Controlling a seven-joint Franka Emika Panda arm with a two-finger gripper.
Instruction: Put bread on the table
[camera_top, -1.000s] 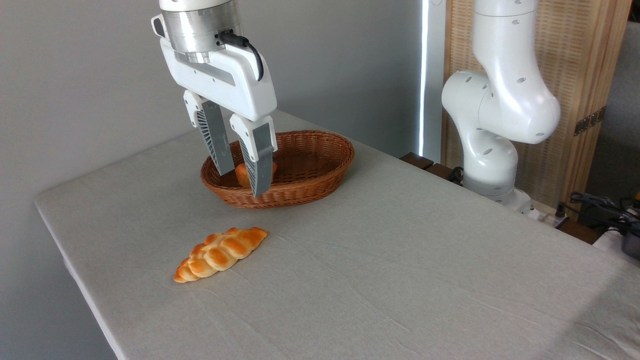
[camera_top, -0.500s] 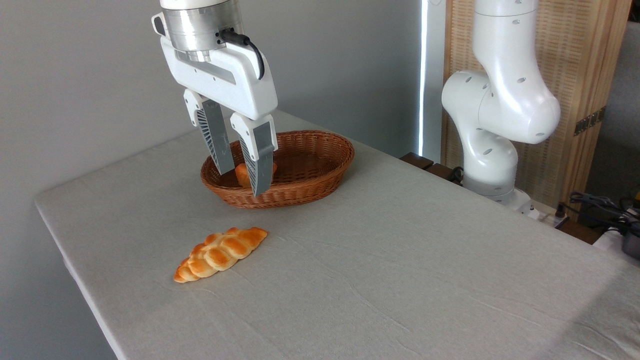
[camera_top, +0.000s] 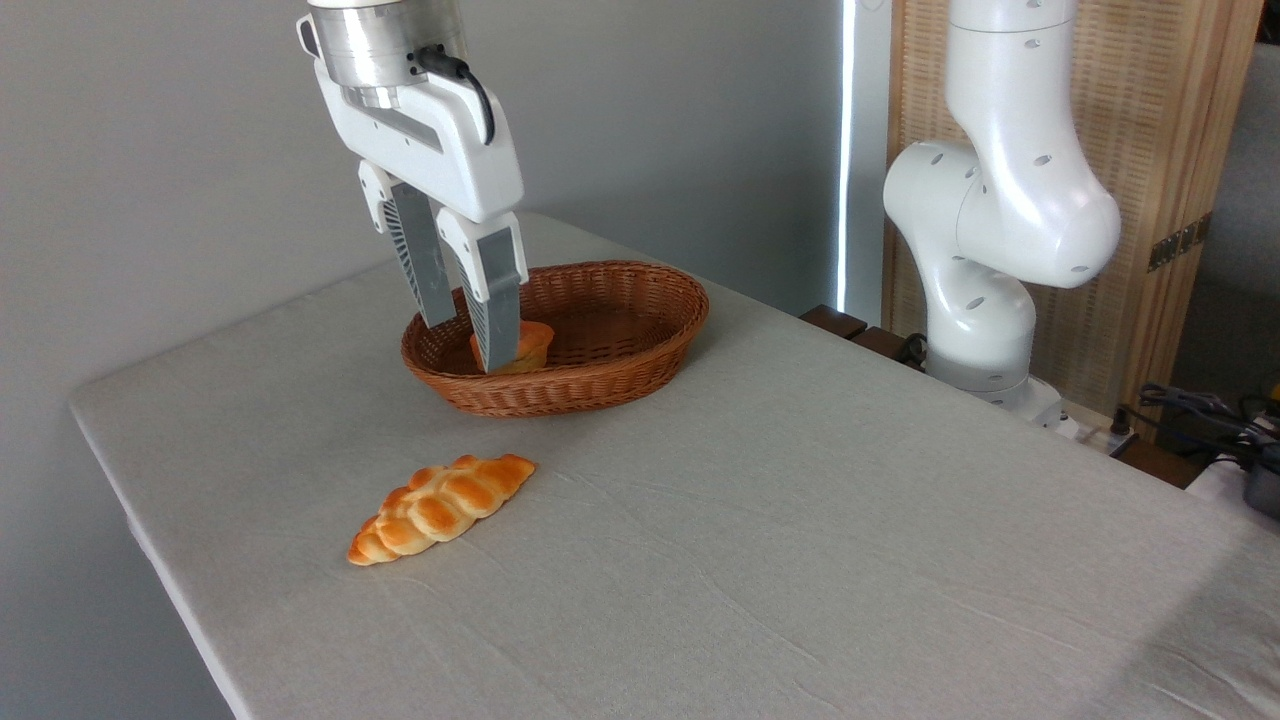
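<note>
The bread (camera_top: 530, 344), a small orange-golden bun, lies in the left part of a brown wicker basket (camera_top: 655, 283). My gripper (camera_top: 468, 345) hangs over that end of the basket, open, with nothing between its fingers. Its nearer finger (camera_top: 495, 300) covers the bun's left side, and I cannot tell whether it touches the bun. The table (camera_top: 800, 500) is covered in light grey-beige cloth and carries the basket towards its far side.
A long braided golden loaf (camera_top: 440, 506) lies on the cloth in front of the basket. The arm's white base and lower links (camera_top: 1000, 250) stand past the table's right far edge, with cables (camera_top: 1200, 410) beside them. A grey wall is behind.
The gripper has shifted slightly left, still open. More of the bun now shows to the right of the nearer finger. Loaf and basket have not moved.
</note>
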